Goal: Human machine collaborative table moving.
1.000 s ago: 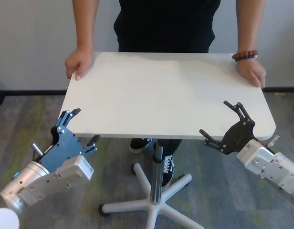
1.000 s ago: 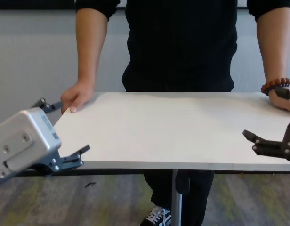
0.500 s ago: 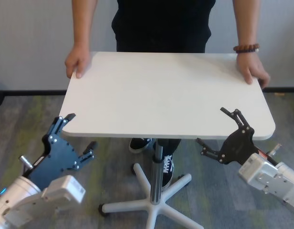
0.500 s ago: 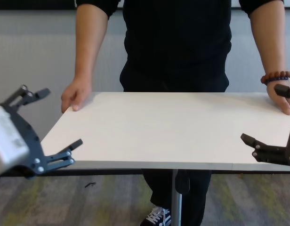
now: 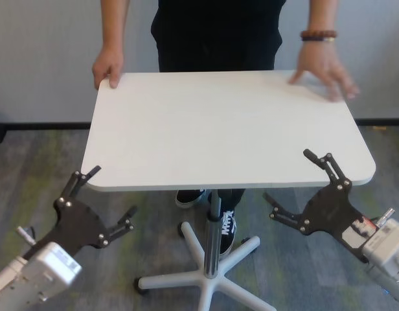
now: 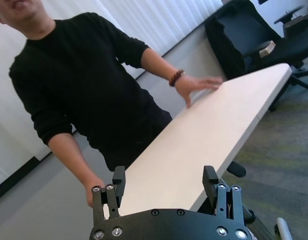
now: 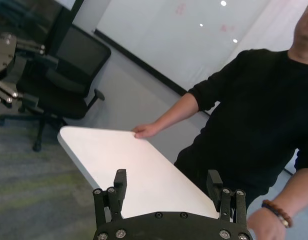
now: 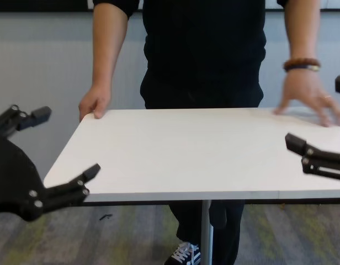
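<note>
The table (image 5: 219, 126) is a white rectangular top on a grey post (image 5: 214, 223). The human (image 5: 219, 32), in a black shirt, stands at its far side. One hand (image 5: 107, 65) holds the far left corner. The hand with the beaded bracelet (image 5: 322, 61) lies spread on the far right of the top. My left gripper (image 5: 113, 192) is open and empty, below and just short of the near left corner; it also shows in the chest view (image 8: 68, 142). My right gripper (image 5: 287, 175) is open and empty, just short of the near right edge.
The table stands on a five-legged grey base (image 5: 206, 275) on grey-green carpet, with the person's shoes (image 5: 227, 227) beside the post. A grey wall is behind the person. Black office chairs show in the left wrist view (image 6: 254, 35) and the right wrist view (image 7: 69, 65).
Both grippers have drawn back toward me and up, off the table's near edge. The person's braceleted hand has left the far right corner and now lies spread on the top.
</note>
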`<state>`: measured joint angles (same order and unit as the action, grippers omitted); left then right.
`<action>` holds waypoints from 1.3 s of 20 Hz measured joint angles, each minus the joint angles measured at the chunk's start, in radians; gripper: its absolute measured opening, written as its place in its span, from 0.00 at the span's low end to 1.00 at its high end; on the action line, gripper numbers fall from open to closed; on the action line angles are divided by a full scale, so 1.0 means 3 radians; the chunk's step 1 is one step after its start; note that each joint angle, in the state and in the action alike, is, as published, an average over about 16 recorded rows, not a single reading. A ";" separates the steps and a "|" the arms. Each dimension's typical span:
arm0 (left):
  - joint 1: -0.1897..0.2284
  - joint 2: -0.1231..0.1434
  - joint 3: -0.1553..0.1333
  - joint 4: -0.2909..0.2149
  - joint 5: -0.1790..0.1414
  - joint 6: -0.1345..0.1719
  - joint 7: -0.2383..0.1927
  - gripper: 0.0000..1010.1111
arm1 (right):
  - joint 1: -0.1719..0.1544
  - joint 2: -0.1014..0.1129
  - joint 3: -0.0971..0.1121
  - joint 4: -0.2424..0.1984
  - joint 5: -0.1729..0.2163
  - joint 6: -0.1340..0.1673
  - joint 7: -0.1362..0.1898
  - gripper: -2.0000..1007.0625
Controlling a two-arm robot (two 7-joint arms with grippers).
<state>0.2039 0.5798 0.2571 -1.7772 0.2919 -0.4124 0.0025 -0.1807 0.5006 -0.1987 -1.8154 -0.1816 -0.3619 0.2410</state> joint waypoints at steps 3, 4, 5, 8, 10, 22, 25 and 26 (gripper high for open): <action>0.0094 0.0023 -0.0058 -0.0079 -0.0144 -0.0061 -0.0052 0.99 | -0.0102 -0.0009 0.0037 -0.0132 0.0077 -0.0014 0.0023 1.00; 0.0123 0.0029 -0.0076 -0.0102 -0.0164 -0.0068 -0.0058 0.99 | -0.0132 -0.0015 0.0047 -0.0171 0.0077 -0.0008 0.0018 1.00; 0.0152 0.0034 -0.0094 -0.0125 -0.0178 -0.0072 -0.0062 0.99 | -0.0160 -0.0022 0.0056 -0.0207 0.0064 0.0003 0.0010 1.00; 0.0230 0.0049 -0.0143 -0.0191 -0.0164 -0.0074 -0.0050 0.99 | -0.0227 -0.0042 0.0074 -0.0298 -0.0020 0.0048 -0.0021 1.00; 0.0273 0.0057 -0.0170 -0.0229 -0.0135 -0.0071 -0.0039 0.99 | -0.0259 -0.0054 0.0081 -0.0345 -0.0089 0.0081 -0.0044 1.00; 0.0324 0.0065 -0.0200 -0.0262 -0.0044 -0.0052 -0.0026 0.99 | -0.0301 -0.0092 0.0084 -0.0405 -0.0329 0.0188 -0.0114 1.00; 0.0317 0.0066 -0.0195 -0.0259 -0.0062 -0.0063 -0.0030 0.99 | -0.0295 -0.0087 0.0083 -0.0400 -0.0303 0.0178 -0.0103 1.00; 0.0315 0.0066 -0.0194 -0.0258 -0.0066 -0.0066 -0.0031 0.99 | -0.0293 -0.0085 0.0082 -0.0399 -0.0296 0.0175 -0.0100 1.00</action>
<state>0.2984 0.5995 0.1988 -1.8546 0.2720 -0.4322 -0.0070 -0.2688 0.4750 -0.1741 -1.9351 -0.2704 -0.3093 0.2110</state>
